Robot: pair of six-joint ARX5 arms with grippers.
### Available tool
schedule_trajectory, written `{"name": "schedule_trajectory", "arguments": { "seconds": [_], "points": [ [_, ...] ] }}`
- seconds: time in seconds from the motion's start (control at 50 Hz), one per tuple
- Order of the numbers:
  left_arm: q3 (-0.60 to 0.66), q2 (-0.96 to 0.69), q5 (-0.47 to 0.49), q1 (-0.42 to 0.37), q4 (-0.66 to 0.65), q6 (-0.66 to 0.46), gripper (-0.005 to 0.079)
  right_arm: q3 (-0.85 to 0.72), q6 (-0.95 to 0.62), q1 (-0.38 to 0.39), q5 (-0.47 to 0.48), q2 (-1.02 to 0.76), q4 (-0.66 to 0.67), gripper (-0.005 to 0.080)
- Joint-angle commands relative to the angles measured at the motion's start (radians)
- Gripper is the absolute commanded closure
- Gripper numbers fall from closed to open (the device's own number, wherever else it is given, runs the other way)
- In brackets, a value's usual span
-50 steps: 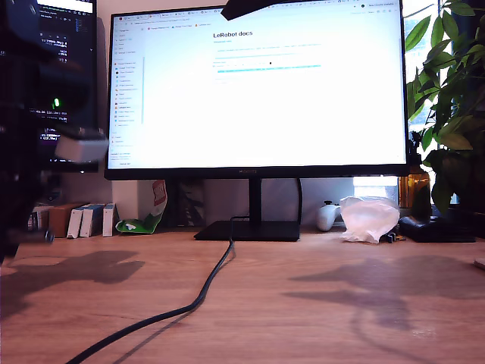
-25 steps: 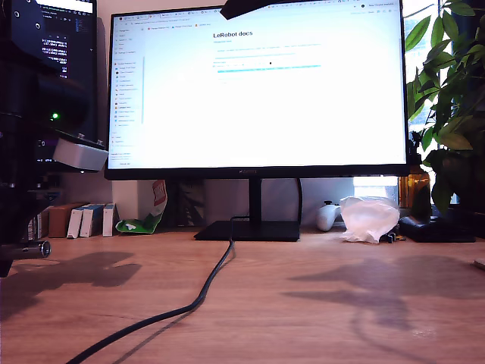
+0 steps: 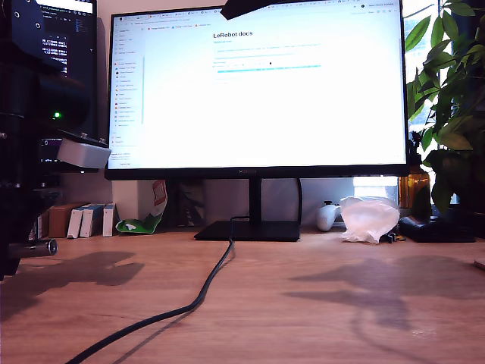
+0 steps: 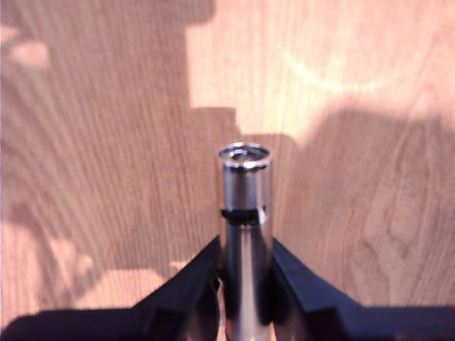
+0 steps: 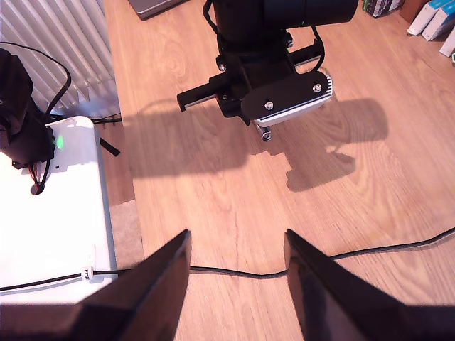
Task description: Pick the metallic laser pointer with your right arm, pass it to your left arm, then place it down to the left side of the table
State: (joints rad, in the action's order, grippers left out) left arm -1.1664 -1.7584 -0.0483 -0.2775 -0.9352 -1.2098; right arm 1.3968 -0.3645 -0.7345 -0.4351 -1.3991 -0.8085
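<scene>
1. My first claw is clamped on the metallic laser pointer. Its two black fingers press against the shaft on either side, and the pale ringed end pokes out past the tips.
2. In the first wrist view the pointer's rear length is cut off by the frame edge, and the picture is soft, so fine detail on the cap is hard to read.
3. The pointer hangs above the table over its own shadow. Whether it touches the wood cannot be told.
4. In the exterior view only the pointer's tip shows, at the exterior view's left edge, level and just above the table. The arm holding it is mostly dark and cropped, with a pale block and a green light.
5. My second claw is spread wide with nothing between its fingers, well apart from the first arm, which it looks down on.
6. A black cable snakes across the table towards the monitor. A crumpled plastic bag and a plant sit at the exterior view's right.
</scene>
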Motion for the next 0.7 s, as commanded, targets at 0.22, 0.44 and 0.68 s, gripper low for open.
{"name": "schedule_trajectory", "arguments": {
  "seconds": [0.22, 0.44, 0.68],
  "points": [
    [0.018, -0.023, 0.007, -0.007, 0.024, 0.003, 0.0587, -0.007, -0.003, -0.005, -0.003, -0.010, 0.004, 0.0375],
    [0.018, -0.023, 0.008, -0.007, 0.024, 0.005, 0.0506, -0.007, -0.003, -0.005, -0.003, -0.010, 0.008, 0.0375],
    [0.018, -0.023, 0.004, -0.006, 0.029, 0.005, 0.0507, -0.007, -0.009, -0.005, -0.003, -0.010, 0.016, 0.0375]
  ]
}}
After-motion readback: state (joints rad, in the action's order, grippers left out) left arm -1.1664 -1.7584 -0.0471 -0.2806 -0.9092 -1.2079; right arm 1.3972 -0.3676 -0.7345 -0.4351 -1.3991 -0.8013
